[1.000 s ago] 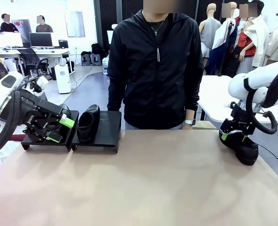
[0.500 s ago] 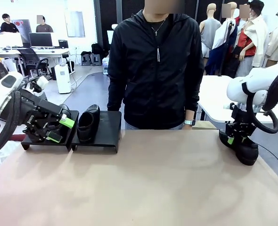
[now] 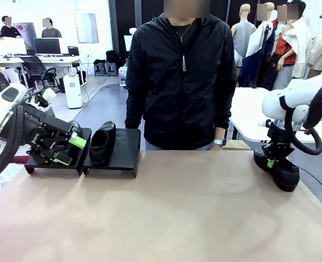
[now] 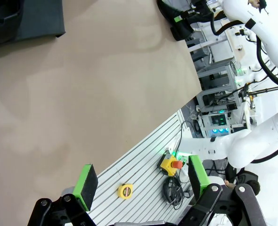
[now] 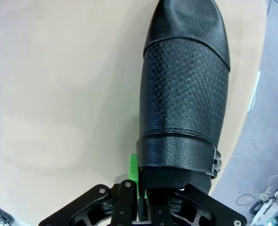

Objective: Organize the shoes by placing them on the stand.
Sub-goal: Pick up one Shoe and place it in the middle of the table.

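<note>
The right gripper [image 3: 272, 162] pinches a loafer's [image 5: 186, 89] collar at the table's [image 3: 166, 213] right edge; the wrist view reveals embossed leather. The left gripper [image 3: 68, 150], fingers spread, hovers before the stand [image 3: 125, 150] holding another loafer [image 3: 101, 143].

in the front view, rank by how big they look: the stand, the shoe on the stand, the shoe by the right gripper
1. stand
2. shoe at the right gripper
3. shoe on the stand

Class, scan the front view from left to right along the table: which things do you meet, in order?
Left gripper → shoe on the stand → bare right half of the stand → right gripper shut on the shoe at the table's right edge.
</note>
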You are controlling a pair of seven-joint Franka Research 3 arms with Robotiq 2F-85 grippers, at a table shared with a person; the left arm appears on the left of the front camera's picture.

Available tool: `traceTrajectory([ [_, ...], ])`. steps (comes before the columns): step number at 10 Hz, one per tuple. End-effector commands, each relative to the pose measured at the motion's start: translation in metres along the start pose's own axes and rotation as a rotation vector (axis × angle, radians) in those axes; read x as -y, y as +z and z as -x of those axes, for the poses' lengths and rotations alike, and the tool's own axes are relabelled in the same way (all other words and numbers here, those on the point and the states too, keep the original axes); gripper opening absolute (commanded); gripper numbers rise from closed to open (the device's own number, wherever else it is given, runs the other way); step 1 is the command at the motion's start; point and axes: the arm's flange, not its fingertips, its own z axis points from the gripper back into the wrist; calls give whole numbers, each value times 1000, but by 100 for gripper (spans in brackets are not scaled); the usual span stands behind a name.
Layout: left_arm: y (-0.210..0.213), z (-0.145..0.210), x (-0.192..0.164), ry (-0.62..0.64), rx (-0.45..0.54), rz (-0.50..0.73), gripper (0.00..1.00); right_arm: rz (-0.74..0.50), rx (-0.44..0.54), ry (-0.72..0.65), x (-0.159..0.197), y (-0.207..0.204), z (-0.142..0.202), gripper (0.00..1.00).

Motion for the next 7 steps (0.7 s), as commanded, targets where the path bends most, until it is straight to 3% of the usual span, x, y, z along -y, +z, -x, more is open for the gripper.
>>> traceTrajectory([
  [1, 1, -2, 1, -2, 3, 22, 100, 12, 24, -18, -3, -3, 1, 0],
  [4, 1, -2, 1, -2, 3, 22, 100, -4, 45, -53, 4, 13, 7, 0],
  [7, 1, -2, 1, -2, 3, 22, 100, -137, 42, -107, 10, 80, 61, 0],
])
